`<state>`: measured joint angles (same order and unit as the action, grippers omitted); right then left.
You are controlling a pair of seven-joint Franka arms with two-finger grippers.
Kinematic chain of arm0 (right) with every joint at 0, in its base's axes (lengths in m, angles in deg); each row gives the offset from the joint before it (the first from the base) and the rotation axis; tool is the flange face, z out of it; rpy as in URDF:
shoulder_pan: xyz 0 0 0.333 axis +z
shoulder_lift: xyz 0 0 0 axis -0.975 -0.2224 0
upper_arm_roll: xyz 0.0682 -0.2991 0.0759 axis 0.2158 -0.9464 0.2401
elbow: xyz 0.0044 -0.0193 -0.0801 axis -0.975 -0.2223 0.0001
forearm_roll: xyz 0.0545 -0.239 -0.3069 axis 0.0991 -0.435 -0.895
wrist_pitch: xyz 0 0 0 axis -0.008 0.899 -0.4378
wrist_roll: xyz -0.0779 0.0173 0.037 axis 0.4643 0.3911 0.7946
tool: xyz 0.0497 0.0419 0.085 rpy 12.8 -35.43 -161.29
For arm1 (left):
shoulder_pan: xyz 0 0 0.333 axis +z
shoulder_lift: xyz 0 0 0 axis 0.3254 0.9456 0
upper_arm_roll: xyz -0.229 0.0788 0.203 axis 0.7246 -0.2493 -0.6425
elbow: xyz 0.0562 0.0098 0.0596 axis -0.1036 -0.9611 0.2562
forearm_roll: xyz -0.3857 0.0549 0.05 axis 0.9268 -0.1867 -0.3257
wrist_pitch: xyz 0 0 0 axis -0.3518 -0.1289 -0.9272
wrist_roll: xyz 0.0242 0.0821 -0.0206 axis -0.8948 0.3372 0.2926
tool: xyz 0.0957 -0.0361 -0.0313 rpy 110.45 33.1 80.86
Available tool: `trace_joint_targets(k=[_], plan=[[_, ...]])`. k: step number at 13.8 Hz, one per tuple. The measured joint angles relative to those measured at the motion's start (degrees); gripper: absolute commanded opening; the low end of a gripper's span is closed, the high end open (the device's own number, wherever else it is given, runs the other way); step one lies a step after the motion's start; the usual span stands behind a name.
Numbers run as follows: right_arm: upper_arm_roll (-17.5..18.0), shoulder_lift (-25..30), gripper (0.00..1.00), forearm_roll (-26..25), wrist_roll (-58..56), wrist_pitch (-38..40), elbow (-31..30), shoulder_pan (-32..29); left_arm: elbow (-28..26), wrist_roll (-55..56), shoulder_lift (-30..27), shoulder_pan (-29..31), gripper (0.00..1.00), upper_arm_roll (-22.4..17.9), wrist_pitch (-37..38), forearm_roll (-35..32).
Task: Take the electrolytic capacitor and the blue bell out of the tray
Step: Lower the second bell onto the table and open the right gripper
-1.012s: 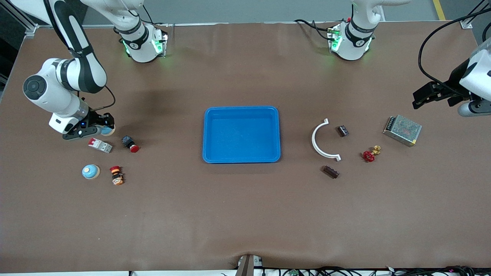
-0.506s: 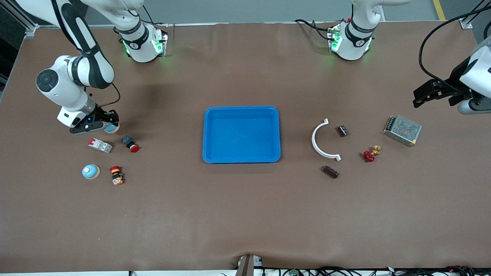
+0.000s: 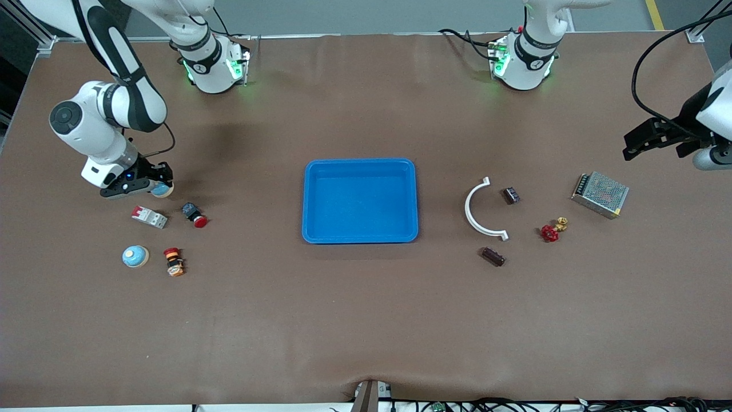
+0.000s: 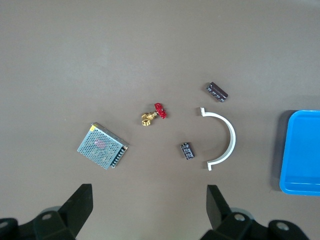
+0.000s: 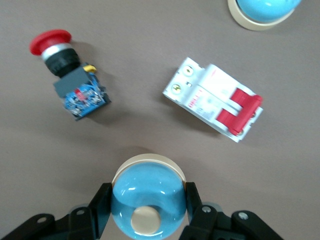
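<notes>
My right gripper (image 3: 153, 185) is shut on a blue dome bell (image 5: 148, 195) with a cream button, its fingers (image 5: 100, 205) on both sides, just above the table near the right arm's end. A second blue bell (image 3: 135, 256) sits nearer the camera. A dark brown cylindrical capacitor (image 3: 493, 256) lies toward the left arm's end, shown also in the left wrist view as the capacitor (image 4: 217, 92). A smaller dark part (image 3: 510, 195) lies beside a white arc. My left gripper (image 3: 652, 140) hangs open and empty, high over that end of the table.
A blue tray (image 3: 360, 163) stands mid-table. By the held bell lie a white-red breaker (image 3: 149, 217), a red push button (image 3: 195, 215) and another button (image 3: 174, 261). Toward the left arm's end lie a white arc (image 3: 474, 214), a red-handled brass valve (image 3: 552, 229) and a mesh power supply (image 3: 600, 194).
My right gripper, with the bell in it, has shifted a little away from the breaker. The left gripper has drifted slightly toward its end of the table.
</notes>
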<state>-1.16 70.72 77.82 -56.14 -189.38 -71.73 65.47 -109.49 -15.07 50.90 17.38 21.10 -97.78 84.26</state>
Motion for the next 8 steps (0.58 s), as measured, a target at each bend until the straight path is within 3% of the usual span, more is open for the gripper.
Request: trace_joint_targets(k=[8], plan=[[0.0, -4.9, 0.0, 0.0, -0.5, -6.2, -0.5, -0.6, 1.6, 0.0, -0.1, 0.4, 1.0, -1.0, 4.5, 0.0]])
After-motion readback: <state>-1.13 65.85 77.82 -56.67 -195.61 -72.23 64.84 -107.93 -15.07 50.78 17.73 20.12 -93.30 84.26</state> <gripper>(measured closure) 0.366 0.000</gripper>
